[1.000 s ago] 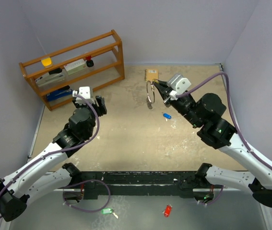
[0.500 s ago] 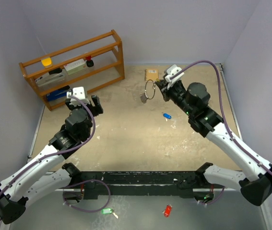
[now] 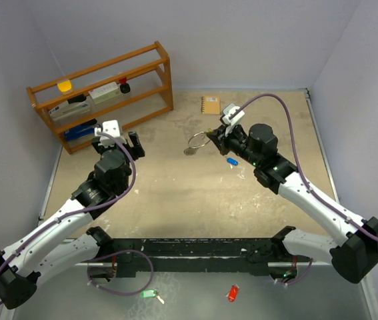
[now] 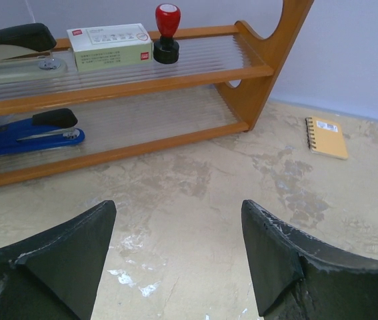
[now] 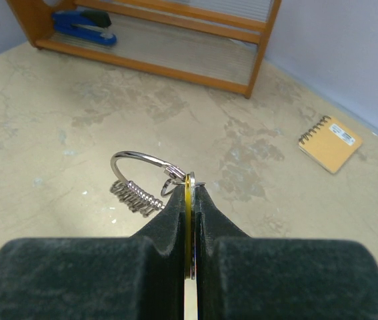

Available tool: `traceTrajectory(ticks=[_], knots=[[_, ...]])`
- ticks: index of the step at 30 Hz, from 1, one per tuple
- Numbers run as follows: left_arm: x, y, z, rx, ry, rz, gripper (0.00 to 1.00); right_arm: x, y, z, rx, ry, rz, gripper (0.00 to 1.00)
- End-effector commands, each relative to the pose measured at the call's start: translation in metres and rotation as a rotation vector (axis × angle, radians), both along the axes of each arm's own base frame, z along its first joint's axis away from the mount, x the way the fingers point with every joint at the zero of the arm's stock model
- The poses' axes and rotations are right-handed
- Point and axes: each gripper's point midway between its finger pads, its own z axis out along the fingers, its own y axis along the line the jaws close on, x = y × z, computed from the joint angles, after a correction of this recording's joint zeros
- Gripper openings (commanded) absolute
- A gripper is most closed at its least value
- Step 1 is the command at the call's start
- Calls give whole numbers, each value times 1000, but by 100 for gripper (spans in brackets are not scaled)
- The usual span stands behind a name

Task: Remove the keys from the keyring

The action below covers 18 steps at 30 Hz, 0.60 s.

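Observation:
My right gripper is shut on a flat yellow-headed key, seen edge-on between its pads in the right wrist view, where the gripper fills the lower half. The thin silver keyring sticks out left of the fingertips, and several small silver keys hang bunched on it. From above, the keyring and its keys hang well above the table's far middle. A loose blue-headed key lies on the table below the right gripper. My left gripper is open and empty, and its wrist view shows bare table between the fingers.
A wooden two-shelf rack stands at the back left, holding staplers, a box and a red stamp. A small orange notebook lies at the back centre. A green tag and a red tag lie below the table's near edge.
My right gripper has swung left and lower with the keyring, which now hangs closer to the table. The left gripper has barely shifted.

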Motion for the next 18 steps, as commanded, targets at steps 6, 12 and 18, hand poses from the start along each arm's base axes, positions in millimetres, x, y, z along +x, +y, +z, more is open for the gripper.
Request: traceTrajectory(ticks=[6, 12, 18], knots=[[-3, 7, 4, -52, -57, 31, 75, -27, 14, -11, 106, 15, 119, 0], [-2, 6, 4, -61, -67, 25, 76, -45, 25, -56, 82, 121, 192, 0], [0, 2, 2, -54, -58, 15, 76, -70, 57, -92, -60, 150, 248, 0]])
